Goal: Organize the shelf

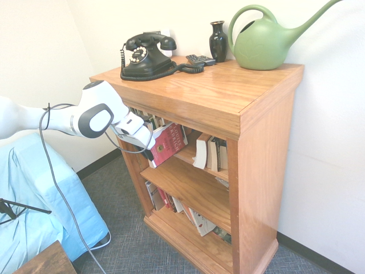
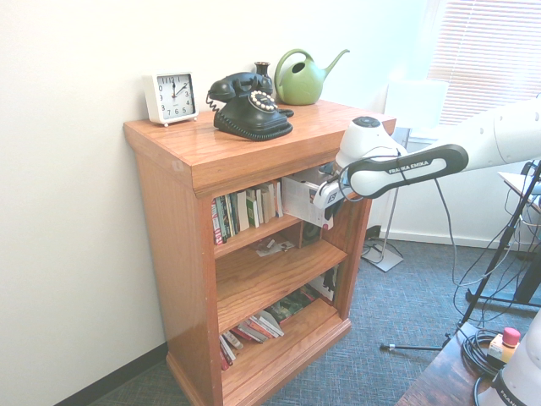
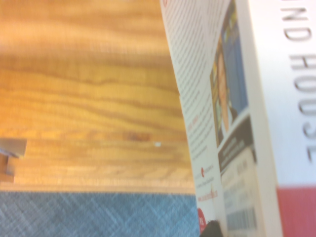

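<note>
Your two-finger gripper (image 1: 149, 149) is clenched on a red-covered book with a white spine (image 1: 167, 143), holding it tilted just in front of the top tier of the honey-brown oak bookcase (image 1: 259, 154). You can see the same book (image 2: 304, 201) from the other side, white back cover facing outward, beside the bookcase's (image 2: 173, 254) upper opening. Up close, the book's (image 3: 237, 123) back cover print and grey spine lettering hang over a bare wooden shelf board (image 3: 89, 98). On the bookcase's top board stand a black rotary telephone (image 1: 147, 56), a dark vase (image 1: 218, 41), a green plastic watering can (image 1: 263, 41) and a white square clock (image 2: 171, 97). More books sit on the bookcase's three tiers.
</note>
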Action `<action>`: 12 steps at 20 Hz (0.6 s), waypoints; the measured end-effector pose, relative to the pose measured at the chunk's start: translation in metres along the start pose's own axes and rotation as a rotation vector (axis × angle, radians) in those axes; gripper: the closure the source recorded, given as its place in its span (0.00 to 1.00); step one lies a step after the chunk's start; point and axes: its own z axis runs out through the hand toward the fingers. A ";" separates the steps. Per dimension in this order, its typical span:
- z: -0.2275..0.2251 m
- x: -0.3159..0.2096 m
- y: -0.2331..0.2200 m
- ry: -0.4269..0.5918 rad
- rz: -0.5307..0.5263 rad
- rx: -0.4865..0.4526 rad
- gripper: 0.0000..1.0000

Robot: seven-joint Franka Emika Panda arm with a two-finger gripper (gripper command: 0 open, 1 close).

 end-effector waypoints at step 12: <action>0.016 0.008 -0.035 0.051 -0.006 0.016 1.00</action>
